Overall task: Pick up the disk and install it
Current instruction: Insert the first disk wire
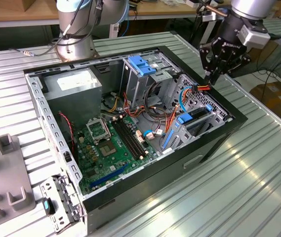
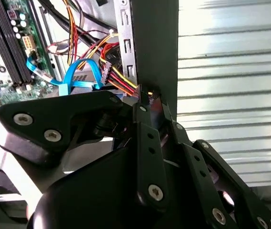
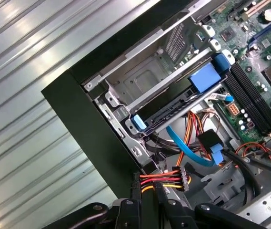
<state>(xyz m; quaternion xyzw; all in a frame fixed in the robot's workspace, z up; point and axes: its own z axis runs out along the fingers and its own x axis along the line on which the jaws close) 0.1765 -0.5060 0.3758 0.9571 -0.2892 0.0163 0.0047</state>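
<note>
The disk (image 1: 198, 115) lies in the metal drive cage (image 1: 199, 129) at the corner of the open computer case on the exterior view's right. Its dark edge and blue side rails face the case's inside. In the first wrist view the disk (image 3: 173, 108) sits between two blue rail tabs. My gripper (image 1: 213, 77) hangs over the case wall just behind the cage. Its fingers are part open at a red, yellow and black power cable (image 3: 166, 179) close to the plug. In the second wrist view the gripper (image 2: 147, 95) hovers by those wires at the case wall.
The case holds a green motherboard (image 1: 110, 143), a grey power-supply box (image 1: 73, 84), and a second cage with a blue latch (image 1: 142, 64). A blue data cable (image 3: 187, 148) loops near the disk. The arm's base (image 1: 76, 29) stands behind, and a grey fixture (image 1: 2, 168) at the left.
</note>
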